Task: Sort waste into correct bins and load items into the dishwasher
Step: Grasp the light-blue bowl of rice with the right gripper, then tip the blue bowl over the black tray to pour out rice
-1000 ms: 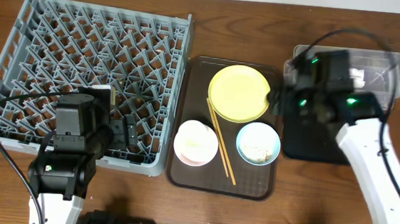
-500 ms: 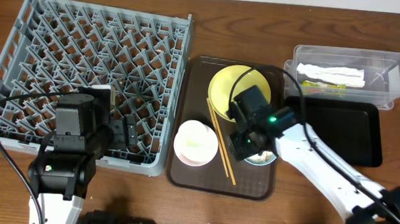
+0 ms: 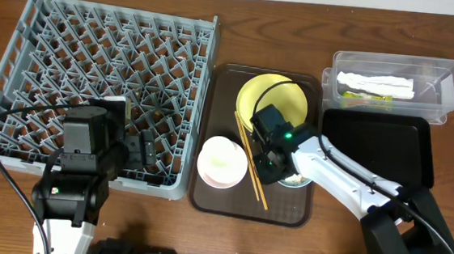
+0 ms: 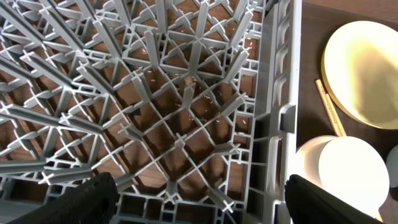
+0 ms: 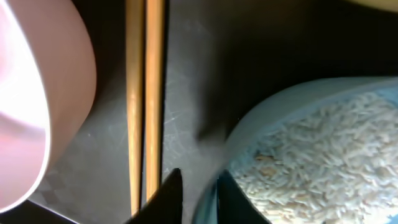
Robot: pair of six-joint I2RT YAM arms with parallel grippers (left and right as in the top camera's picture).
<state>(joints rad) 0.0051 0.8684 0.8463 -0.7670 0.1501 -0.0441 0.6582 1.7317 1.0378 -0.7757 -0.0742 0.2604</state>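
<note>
On the dark brown tray [image 3: 213, 200] lie a yellow plate [image 3: 274, 98], a white bowl [image 3: 222, 161], two chopsticks [image 3: 253, 178] and a light blue bowl [image 3: 297, 180], which is mostly hidden under my right arm. My right gripper [image 3: 276, 170] [image 5: 199, 193] is shut on the blue bowl's rim [image 5: 280, 99], one finger outside it and one inside over the rice crumbs [image 5: 317, 155]. The chopsticks [image 5: 144, 93] run just left of it. My left gripper [image 4: 199, 199] hangs open over the grey dish rack [image 4: 155, 93] [image 3: 94, 60], holding nothing.
The clear tub [image 3: 450, 80] at the back right holds a white napkin [image 3: 375, 82] and a green-and-orange wrapper [image 3: 371, 95]. The shallow black tray [image 3: 388, 148] lies in front of it, partly under my right arm. The rack's wall borders the brown tray.
My right arm swung left from over the tub and black tray to the brown tray, and its jaws closed on the blue bowl's rim. The left arm stayed still.
</note>
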